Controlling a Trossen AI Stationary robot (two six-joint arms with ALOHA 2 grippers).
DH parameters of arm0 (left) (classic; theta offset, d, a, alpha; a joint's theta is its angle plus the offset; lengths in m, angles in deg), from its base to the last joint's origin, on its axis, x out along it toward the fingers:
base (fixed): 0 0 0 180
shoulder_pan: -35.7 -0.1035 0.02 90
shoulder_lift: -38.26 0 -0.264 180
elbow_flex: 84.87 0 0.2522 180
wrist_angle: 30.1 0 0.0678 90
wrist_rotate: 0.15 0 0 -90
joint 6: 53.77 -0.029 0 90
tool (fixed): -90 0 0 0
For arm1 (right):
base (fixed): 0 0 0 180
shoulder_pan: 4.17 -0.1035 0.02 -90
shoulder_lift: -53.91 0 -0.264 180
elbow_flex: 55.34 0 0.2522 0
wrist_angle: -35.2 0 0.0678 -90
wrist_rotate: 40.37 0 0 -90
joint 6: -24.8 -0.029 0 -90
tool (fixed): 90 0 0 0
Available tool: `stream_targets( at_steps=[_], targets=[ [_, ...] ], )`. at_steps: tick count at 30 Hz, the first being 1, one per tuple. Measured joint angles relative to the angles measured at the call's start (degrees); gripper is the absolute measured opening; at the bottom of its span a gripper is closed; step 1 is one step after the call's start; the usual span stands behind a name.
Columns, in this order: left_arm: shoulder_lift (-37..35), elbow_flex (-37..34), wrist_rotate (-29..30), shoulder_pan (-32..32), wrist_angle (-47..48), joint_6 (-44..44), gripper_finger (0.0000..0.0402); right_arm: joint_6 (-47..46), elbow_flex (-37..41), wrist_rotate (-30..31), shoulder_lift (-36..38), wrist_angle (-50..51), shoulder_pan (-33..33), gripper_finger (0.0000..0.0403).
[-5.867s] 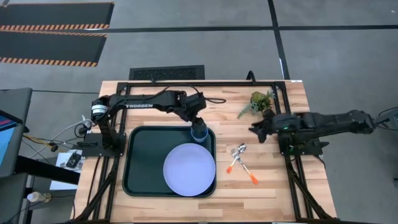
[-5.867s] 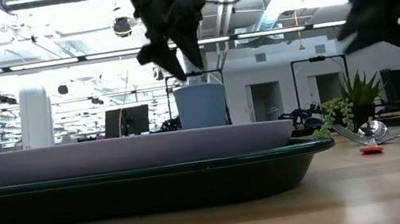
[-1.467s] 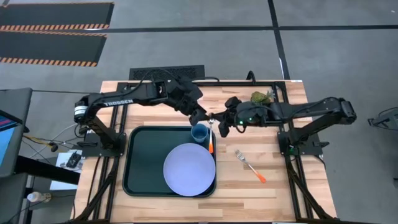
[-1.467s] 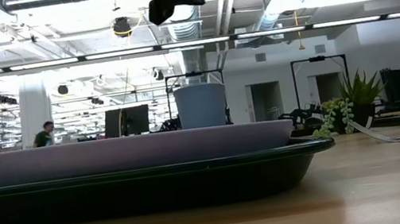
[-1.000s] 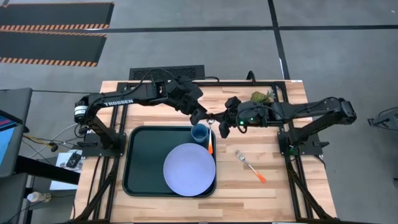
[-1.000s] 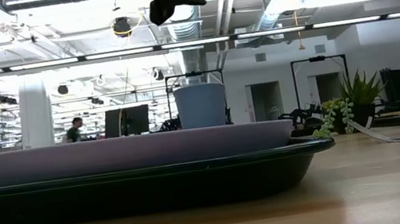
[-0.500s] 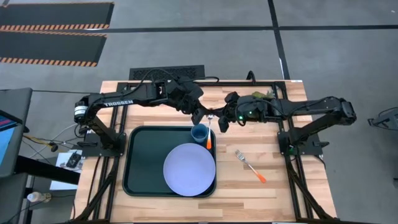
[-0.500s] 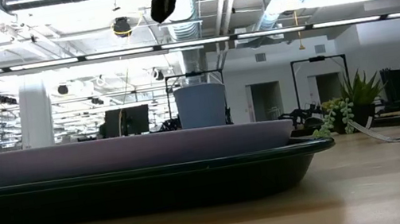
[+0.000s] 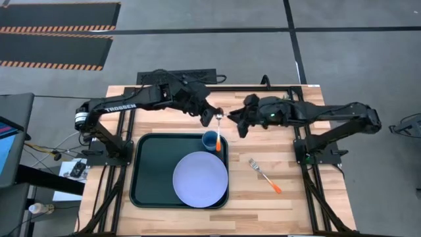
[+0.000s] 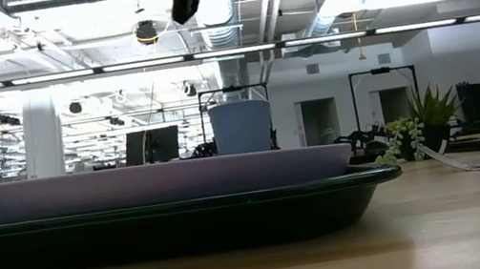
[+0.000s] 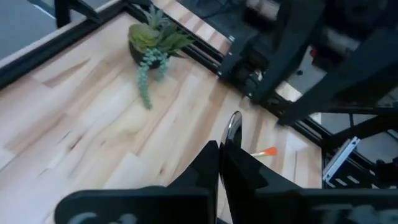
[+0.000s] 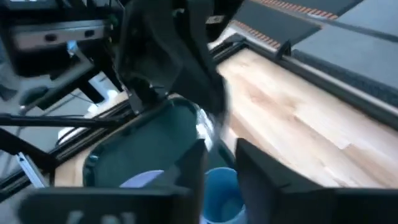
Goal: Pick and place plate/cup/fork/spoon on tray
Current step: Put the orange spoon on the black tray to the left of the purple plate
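The spoon [image 9: 218, 131] hangs in the air over the blue cup [image 9: 210, 139], its orange handle pointing down. My left gripper [image 9: 212, 120] is shut on the spoon's metal end. My right gripper [image 9: 235, 122] stands open just to the right of the spoon and holds nothing; in its wrist view its fingers [image 12: 249, 163] flank the shiny bowl [image 12: 205, 127] from a little way off. The cup and the lavender plate [image 9: 200, 179] rest on the dark tray [image 9: 151, 171]. The fork [image 9: 263, 174] lies flat on the wood to the right of the tray. My left gripper pinches the spoon's metal part just below the bowl [image 11: 233, 126] between its two fingers; the bowl sticks out edge-on past the fingertips. The fingers come in roughly level from the table's left. The spoon is lifted clear, with its orange handle [image 9: 218, 143] hanging down over the cup.
A small potted plant [image 9: 276, 103] stands at the table's far right, behind my right arm. Black frame rails [image 9: 289, 89] run along the far edge and both sides. Bare wood lies to the right of the tray around the fork.
My left gripper has shut on the spoon's metal end and taken hold. My right gripper has opened, let the spoon go and drawn back a little toward the right. The spoon, still hanging handle-down, has moved slightly toward the table's left and far edges with my left gripper.
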Motion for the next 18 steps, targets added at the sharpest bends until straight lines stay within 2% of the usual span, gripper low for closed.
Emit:
stream_targets(
  at_steps=[3, 6, 11, 14, 18],
  targets=[
    [-1.76, 0.0, 0.78, -0.31, 4.06, 0.01, 0.0, 0.13, 0.0, 0.13, 2.94, 0.32, 0.94, 0.0175],
    [-4.53, 0.0, 3.11, 0.58, 13.19, 0.23, 0.0, 0.1, 0.0, 0.34, 5.99, 1.91, 1.51, 0.0216],
    [-10.51, -1.46, 10.82, 6.96, 26.77, 2.62, 0.0, -0.09, -0.04, 0.47, 9.58, 3.29, 1.35, 0.0236],
    [-17.12, -9.26, 13.9, 11.15, 26.75, 9.47, 0.0, 0.07, -0.04, 0.71, 10.05, 4.21, 0.8, 0.023],
    [-28.9, -26.41, 14.17, 16.57, 23.53, 22.8, 0.0, 0.78, -0.04, 0.62, 9.71, 5.45, 0.18, 0.0219]
  ],
)
